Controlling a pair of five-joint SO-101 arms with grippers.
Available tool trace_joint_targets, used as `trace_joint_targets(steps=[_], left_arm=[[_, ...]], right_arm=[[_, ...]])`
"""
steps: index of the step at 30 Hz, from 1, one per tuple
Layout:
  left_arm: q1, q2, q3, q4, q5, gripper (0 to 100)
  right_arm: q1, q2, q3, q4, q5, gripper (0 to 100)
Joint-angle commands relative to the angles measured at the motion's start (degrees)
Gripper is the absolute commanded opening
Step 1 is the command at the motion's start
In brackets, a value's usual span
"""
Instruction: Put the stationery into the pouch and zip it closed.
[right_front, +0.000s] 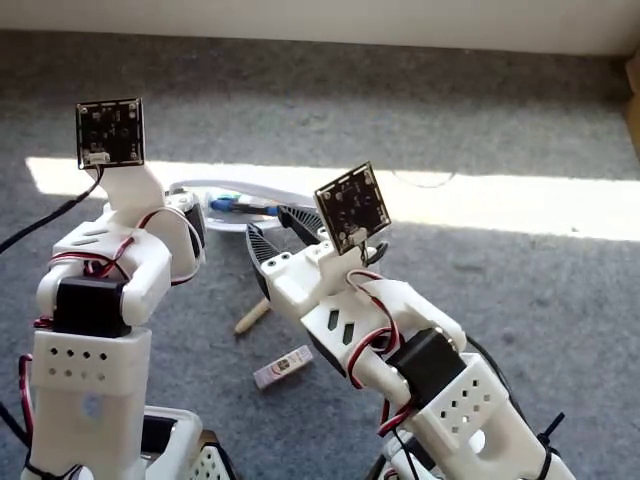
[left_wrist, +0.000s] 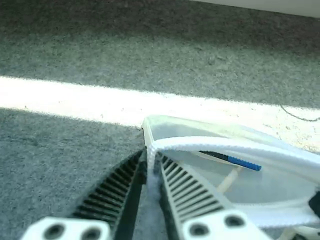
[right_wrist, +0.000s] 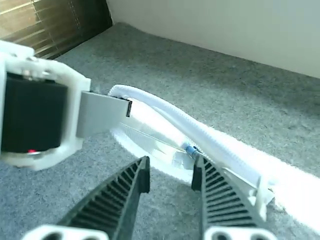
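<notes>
A clear pouch (right_front: 232, 204) with a white zipper band is held up above the grey carpet, and a blue pen (right_front: 240, 206) is inside it. My left gripper (left_wrist: 150, 167) is shut on the pouch's end (left_wrist: 150, 135); the blue pen (left_wrist: 240, 162) shows through the wall. My right gripper (right_wrist: 170, 175) is open, just beside the pouch's (right_wrist: 165, 125) long side, with one fingertip (right_wrist: 198, 167) near a blue pen tip (right_wrist: 191, 150). In the high view the right gripper (right_front: 280, 232) hovers at the pouch's near edge. A wooden pencil (right_front: 252, 315) and a small eraser (right_front: 283, 367) lie loose on the carpet.
A bright sunlit strip (right_front: 500, 205) crosses the carpet behind the pouch. The white wall base (right_front: 320, 20) runs along the far side. The left arm's body (right_wrist: 35, 117) stands close beside the right gripper.
</notes>
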Motion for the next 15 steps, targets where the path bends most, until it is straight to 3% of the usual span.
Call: trace_joint_targets(steps=[1,9,15], left_arm=[[-0.84,0.84,1.19,-0.26,-0.26,1],[-4.7,0.84,0.92,-0.44,1.58,1],[-11.3,0.4,0.84,-1.58,5.8,1]], right_arm=[[0.84,-0.04,-4.35,3.91,-0.53,14.5],[2.15,-7.25,-16.22,18.24,-0.53,14.5],[7.34,-2.15,-17.54,19.47,-0.62,14.5]])
